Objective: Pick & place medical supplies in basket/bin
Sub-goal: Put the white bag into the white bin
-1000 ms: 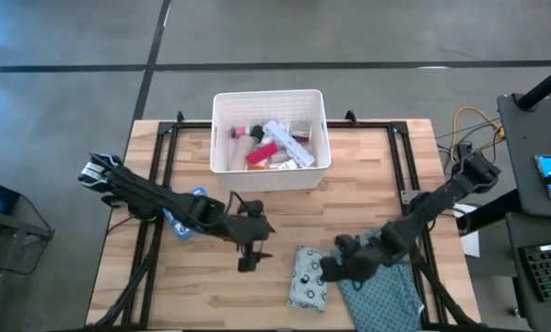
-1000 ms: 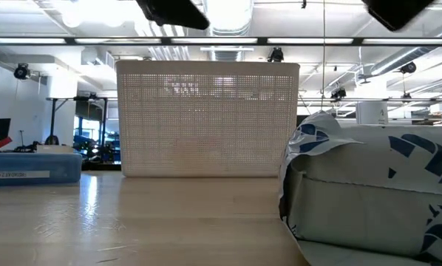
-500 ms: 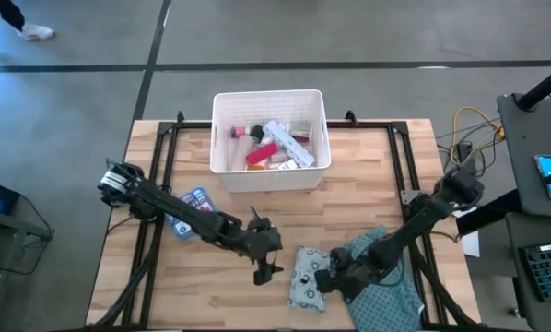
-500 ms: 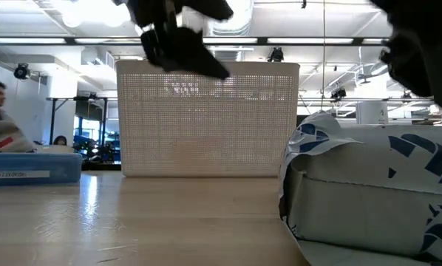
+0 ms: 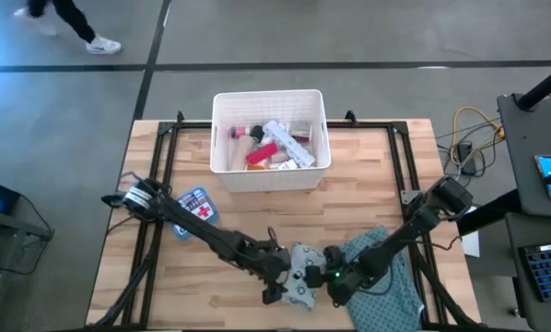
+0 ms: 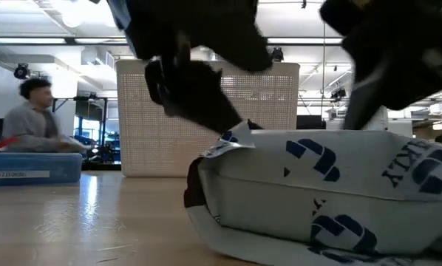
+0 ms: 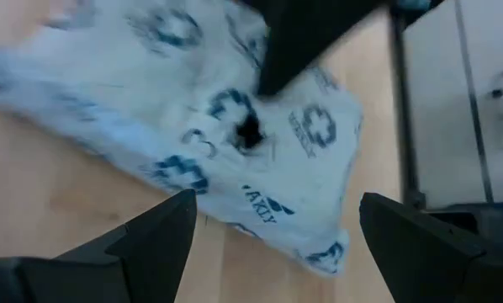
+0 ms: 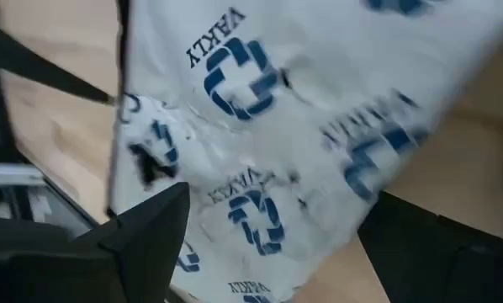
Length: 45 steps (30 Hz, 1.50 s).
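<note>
Wooden table; grey concrete floor; walking person behind.

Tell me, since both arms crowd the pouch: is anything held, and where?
Nothing is held. The left gripper and right gripper stand open at opposite sides of the patterned pouch.

Toward the far middle of the surface: the basket, with several supplies lying inside it. Near the front edge: the patterned pouch, flanked by the left tool on its left and the right tool on its right, fingers spread, each hard against it, and the cloth just right of the pouch under the right arm. Left of the basket and nearer the front: the first-aid box, partly under the left arm and well apart from the pouch.
</note>
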Available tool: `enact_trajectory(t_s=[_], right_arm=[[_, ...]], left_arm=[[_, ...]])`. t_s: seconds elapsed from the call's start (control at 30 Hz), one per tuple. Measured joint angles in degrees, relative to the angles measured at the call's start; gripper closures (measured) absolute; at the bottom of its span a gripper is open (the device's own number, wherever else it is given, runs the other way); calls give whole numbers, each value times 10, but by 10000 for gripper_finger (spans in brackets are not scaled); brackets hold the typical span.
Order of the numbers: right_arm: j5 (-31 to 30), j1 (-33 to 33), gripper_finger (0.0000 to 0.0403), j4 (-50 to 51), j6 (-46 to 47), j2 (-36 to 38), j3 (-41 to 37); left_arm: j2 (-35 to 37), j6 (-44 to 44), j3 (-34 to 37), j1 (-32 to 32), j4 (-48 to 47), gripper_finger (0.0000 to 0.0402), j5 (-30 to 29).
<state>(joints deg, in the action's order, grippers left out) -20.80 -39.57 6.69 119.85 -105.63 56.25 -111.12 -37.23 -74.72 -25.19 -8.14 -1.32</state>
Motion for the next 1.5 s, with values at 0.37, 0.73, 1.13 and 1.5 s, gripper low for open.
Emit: enact_trajectory(t_s=[0.37, 0.73, 1.13, 1.5], right_arm=[[-41, 43, 87, 2, -122, 11, 12], [-17, 73, 91, 67, -258, 17, 91], [32, 83, 139, 91, -255, 9, 72], [33, 88, 255, 166, -306, 48, 72]], left_arm=[[-42, -17, 3, 0, -6, 91, 7], [-49, -5, 10, 2, -9, 91, -16], [-41, -8, 10, 4, -11, 91, -63], [29, -24, 24, -19, -168, 91, -124]])
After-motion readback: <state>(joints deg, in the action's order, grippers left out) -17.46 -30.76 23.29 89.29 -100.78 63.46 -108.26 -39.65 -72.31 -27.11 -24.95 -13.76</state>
